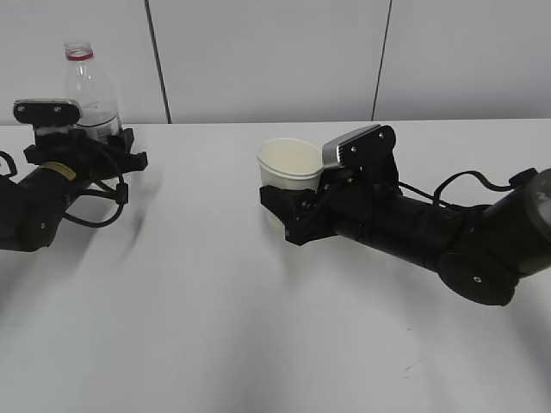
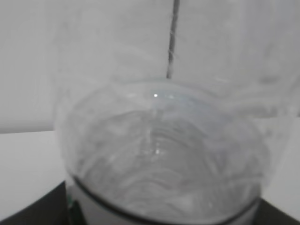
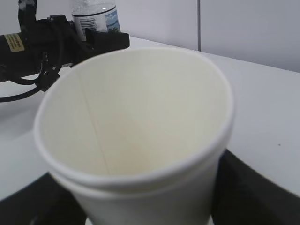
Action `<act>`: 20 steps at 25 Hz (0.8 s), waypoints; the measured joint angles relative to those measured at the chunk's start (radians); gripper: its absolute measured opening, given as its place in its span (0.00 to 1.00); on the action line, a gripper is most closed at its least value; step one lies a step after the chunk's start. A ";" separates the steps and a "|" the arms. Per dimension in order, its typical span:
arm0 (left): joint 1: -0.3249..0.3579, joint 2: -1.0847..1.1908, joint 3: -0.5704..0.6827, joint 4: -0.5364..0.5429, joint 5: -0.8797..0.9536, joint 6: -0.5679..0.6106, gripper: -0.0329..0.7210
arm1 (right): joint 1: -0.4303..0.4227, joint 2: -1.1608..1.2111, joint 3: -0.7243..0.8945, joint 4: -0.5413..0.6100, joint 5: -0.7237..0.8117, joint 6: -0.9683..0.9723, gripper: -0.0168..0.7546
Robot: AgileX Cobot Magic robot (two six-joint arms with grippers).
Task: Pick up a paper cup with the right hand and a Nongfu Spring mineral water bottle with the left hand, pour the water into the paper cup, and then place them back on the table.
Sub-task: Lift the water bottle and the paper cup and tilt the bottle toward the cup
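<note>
The clear bottle (image 1: 89, 90), uncapped with a red neck ring, stands upright at the far left between the jaws of my left gripper (image 1: 93, 144). The left wrist view is filled by its clear body (image 2: 159, 154), with black fingers (image 2: 33, 211) at both lower corners. My right gripper (image 1: 291, 205) is shut on the cream paper cup (image 1: 289, 163), held upright near the middle. In the right wrist view the cup (image 3: 136, 117) looks empty, with black fingers (image 3: 255, 187) on both sides. The bottle (image 3: 96, 14) shows there at the top left.
The white table (image 1: 258, 327) has a small dark scuff mark (image 1: 413, 366) at the front right. A white panelled wall (image 1: 275, 52) stands behind the table's far edge. Nearly two cups' width of bare table lies between the two grippers.
</note>
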 joint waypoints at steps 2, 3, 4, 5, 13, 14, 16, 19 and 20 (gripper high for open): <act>0.000 0.000 0.000 0.064 0.000 0.000 0.56 | 0.000 0.000 0.000 -0.026 0.002 0.000 0.66; 0.000 -0.002 0.000 0.106 0.000 0.000 0.56 | 0.000 0.000 0.000 -0.051 0.002 0.000 0.66; 0.000 -0.005 0.000 0.149 0.004 -0.001 0.56 | 0.000 0.000 0.000 -0.078 0.002 0.000 0.66; 0.000 -0.011 0.000 0.188 0.009 -0.004 0.56 | 0.000 0.000 0.000 -0.120 0.002 0.002 0.66; -0.001 -0.095 0.000 0.496 0.014 -0.004 0.56 | 0.000 0.000 0.000 -0.220 -0.008 0.015 0.66; -0.001 -0.098 0.000 0.522 0.014 -0.004 0.56 | 0.000 0.000 0.000 -0.221 -0.010 0.015 0.66; -0.001 -0.100 0.000 0.559 0.013 -0.002 0.56 | 0.000 0.000 0.000 -0.225 -0.010 0.017 0.66; -0.001 -0.100 0.000 0.611 -0.006 0.012 0.56 | 0.000 0.000 0.000 -0.227 -0.015 0.018 0.66; -0.001 -0.100 0.000 0.620 -0.019 0.027 0.56 | 0.000 0.002 -0.002 -0.228 -0.024 0.018 0.66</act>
